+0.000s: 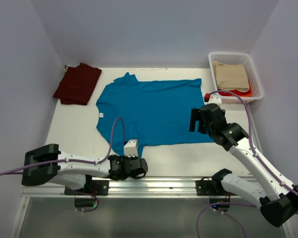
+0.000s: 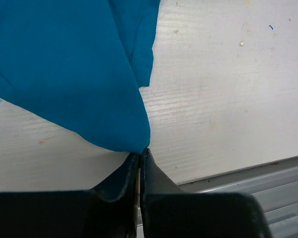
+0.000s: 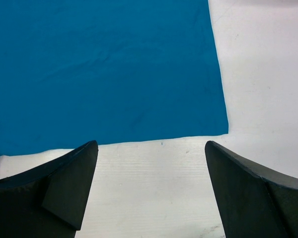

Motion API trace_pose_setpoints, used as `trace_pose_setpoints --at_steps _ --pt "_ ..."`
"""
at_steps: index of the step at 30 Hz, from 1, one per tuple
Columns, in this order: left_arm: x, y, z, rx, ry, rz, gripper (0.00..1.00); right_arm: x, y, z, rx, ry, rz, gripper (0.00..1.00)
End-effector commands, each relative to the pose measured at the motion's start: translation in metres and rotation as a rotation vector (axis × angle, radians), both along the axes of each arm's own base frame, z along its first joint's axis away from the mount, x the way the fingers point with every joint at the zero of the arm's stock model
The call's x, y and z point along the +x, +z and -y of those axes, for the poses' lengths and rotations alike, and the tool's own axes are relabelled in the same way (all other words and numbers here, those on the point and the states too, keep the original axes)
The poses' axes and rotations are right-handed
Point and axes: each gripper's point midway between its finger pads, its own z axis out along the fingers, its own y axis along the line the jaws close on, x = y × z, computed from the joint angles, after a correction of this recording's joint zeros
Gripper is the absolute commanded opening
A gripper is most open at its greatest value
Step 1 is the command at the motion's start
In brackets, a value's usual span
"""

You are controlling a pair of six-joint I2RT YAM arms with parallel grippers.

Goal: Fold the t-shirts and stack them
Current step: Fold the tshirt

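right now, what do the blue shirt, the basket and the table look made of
Blue shirt: soft matte cloth, likely cotton knit; it lies limp with faint wrinkles.
Basket: probably white plastic, judging by its moulded lattice walls.
Table: white painted or laminated board, matte, with faint grain lines and scuffs.

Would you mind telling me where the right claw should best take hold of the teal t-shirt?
Take the near hem corner of the teal t-shirt, coming in low from the near side with the open right claw. The cloth lies flat, and that corner has bare table on two sides.
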Motion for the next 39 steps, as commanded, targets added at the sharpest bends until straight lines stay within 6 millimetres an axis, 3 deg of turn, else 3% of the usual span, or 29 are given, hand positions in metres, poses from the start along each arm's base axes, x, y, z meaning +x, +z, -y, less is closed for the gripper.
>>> trace_pose_setpoints --at_steps 1,7,13,17,20,26,33,39 --pt "0.006 0.006 0.007 -0.019 0.024 0.033 0.01 -0.001 0.002 0.005 -0.012 -0.013 0.013 0.92" --pt "0.005 0.019 0.003 0.007 0.025 0.053 0.0 -0.002 -0.004 0.009 -0.03 -0.028 -0.001 0.87" --pt "-0.003 0.064 0.005 0.021 0.008 0.111 0.0 -0.007 -0.027 0.011 -0.032 -0.071 -0.059 0.87" --pt "-0.005 0.096 0.009 -0.013 0.0 0.143 0.0 -0.012 -0.048 0.015 -0.037 -0.13 -0.108 0.99" --pt "-0.003 0.113 0.005 -0.011 0.004 0.171 0.0 -0.015 -0.065 0.019 -0.05 -0.183 -0.155 0.99" --pt "0.008 0.136 -0.028 0.051 0.079 0.23 0.0 -0.017 -0.088 0.035 -0.008 -0.355 -0.167 0.99" --pt "0.014 0.145 -0.071 0.07 0.164 0.257 0.0 -0.015 -0.111 0.087 0.001 -0.589 -0.17 0.99" --pt "0.014 0.145 -0.083 0.046 0.179 0.261 0.0 0.003 -0.131 0.088 0.028 -0.606 -0.212 0.95"
